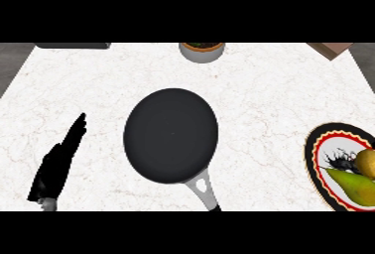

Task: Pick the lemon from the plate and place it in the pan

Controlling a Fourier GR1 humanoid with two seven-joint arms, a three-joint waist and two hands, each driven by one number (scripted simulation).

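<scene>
Lemon [367,162] is lying on the plate [316,149] at right, well apart from the left hand [60,161], which is resting with fingers straight left of the pan [170,135].

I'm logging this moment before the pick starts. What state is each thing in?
Pan: empty, flat on the counter, handle toward the robot.
Lemon: on the plate, untouched, partly cut off at the view's right edge.
Pear: lying on the plate beside the lemon.
Plate: at the right edge, holding both fruits.
Left hand: open, fingers straight, holding nothing.
Right hand: not in view.
</scene>
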